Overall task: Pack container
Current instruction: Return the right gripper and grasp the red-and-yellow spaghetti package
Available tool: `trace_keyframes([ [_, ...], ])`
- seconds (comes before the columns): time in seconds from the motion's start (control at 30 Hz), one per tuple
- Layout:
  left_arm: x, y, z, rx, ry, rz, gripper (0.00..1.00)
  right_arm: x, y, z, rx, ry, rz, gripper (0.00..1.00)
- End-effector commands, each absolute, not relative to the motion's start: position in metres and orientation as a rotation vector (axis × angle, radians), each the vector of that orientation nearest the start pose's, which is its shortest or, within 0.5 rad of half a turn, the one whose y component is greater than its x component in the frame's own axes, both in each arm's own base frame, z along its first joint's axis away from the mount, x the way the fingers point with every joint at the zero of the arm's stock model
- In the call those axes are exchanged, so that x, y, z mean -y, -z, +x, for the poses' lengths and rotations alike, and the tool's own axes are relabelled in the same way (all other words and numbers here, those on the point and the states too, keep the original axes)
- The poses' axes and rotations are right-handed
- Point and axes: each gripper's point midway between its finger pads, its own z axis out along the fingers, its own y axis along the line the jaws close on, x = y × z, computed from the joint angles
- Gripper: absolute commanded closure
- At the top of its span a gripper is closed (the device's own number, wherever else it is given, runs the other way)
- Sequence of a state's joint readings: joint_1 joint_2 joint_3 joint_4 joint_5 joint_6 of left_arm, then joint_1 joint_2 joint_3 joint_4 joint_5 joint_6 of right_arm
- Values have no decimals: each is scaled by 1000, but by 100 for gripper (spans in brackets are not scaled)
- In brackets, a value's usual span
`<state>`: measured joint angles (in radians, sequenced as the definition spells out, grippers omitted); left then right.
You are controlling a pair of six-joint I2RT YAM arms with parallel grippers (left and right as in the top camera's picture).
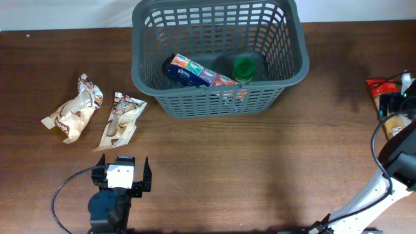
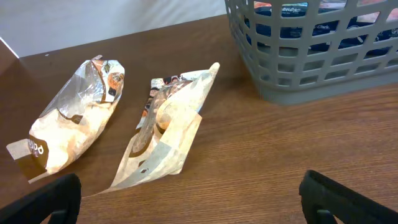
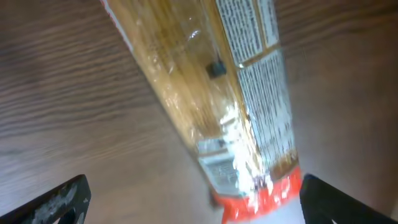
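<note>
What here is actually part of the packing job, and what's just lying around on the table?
Part of the job: grey basket; tissue pack and green-lidded jar already inside it; two snack bags left of it; clear packet with a red end, far right.
Just lying about: nothing loose that I can see; only the wooden table underneath.

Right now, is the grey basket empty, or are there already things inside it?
Not empty: the overhead view shows the container holding a dark blue patterned box and a green-topped item, both on its floor.
</note>
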<state>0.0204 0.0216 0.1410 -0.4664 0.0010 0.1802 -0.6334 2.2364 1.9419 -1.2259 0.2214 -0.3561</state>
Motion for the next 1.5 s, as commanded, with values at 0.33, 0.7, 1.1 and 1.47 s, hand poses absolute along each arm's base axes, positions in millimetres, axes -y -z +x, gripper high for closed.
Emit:
trace_keyframes([
  [0.33, -4, -123, 224, -1911, -139, 170, 1, 316, -44, 336, -3053, 142, 261, 1],
  [0.7, -4, -123, 224, -1911, -139, 170, 1, 312, -40, 341, -3047, 108, -73, 1],
  [1.1, -4, -123, 224, -1911, -139, 171, 1, 320, 16, 331, -3153, 98, -32, 1],
  [1.47, -4, -123, 224, -1911, -139, 171, 1, 325, 40, 333, -3166, 120, 56, 17],
])
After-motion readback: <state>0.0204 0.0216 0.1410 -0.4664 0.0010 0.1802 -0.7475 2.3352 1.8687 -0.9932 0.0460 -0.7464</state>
